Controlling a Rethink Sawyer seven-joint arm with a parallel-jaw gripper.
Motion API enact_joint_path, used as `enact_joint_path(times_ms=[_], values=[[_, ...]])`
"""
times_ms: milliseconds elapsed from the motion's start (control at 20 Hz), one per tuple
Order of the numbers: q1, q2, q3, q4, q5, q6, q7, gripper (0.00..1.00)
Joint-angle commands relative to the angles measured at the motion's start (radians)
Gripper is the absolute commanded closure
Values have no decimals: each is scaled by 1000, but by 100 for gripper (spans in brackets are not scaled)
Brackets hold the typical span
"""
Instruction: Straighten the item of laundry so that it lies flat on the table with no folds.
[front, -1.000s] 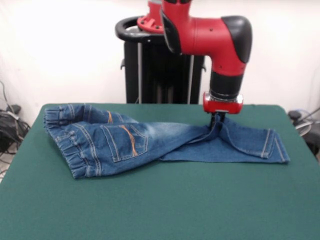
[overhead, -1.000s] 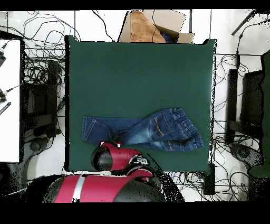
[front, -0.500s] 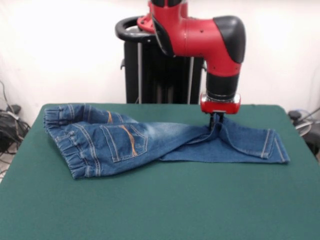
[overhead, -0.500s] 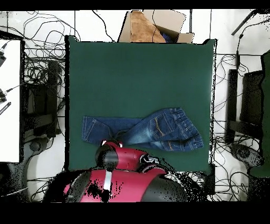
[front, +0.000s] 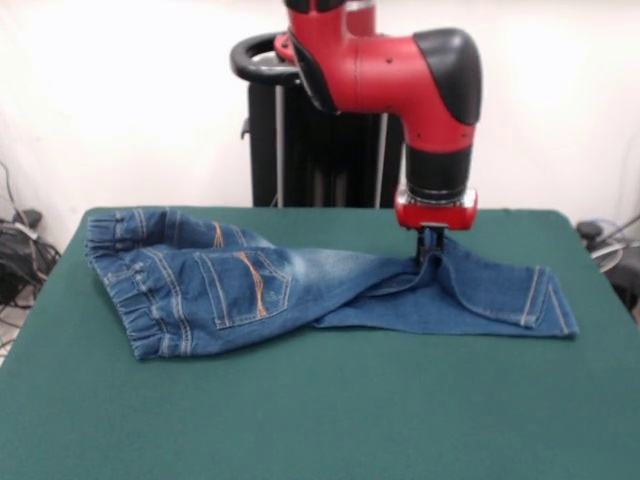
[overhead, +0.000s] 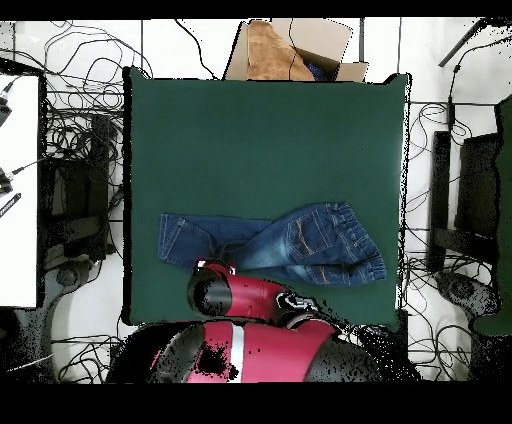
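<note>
The item of laundry (front: 240, 290) is a small pair of blue jeans lying across the far half of the green table (front: 330, 410). Its gathered waistband is at the left and its leg cuffs at the right in the front view. One leg is folded over the other, and the cloth rises in a pinched ridge at the knee. My gripper (front: 429, 254) points straight down onto that ridge and is shut on the denim. In the overhead view the jeans (overhead: 300, 245) lie near the table's (overhead: 260, 140) bottom edge, and my arm (overhead: 225, 295) hides the gripper.
The black pedestal (front: 320, 140) stands behind the table's far edge. In the overhead view an open cardboard box (overhead: 290, 48) sits past the top edge, and cables (overhead: 80, 130) run along both sides of the table.
My arm has shifted a little to the left in the front view, dragging the pinched jeans with it; the cuffs and waistband slid slightly left.
</note>
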Motion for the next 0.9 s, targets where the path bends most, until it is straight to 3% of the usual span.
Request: enact_joint_path(times_ms=[50, 900], values=[[-43, -67, 74, -160, 86, -106, 246, 100], [-68, -170, 83, -168, 169, 47, 216, 100]])
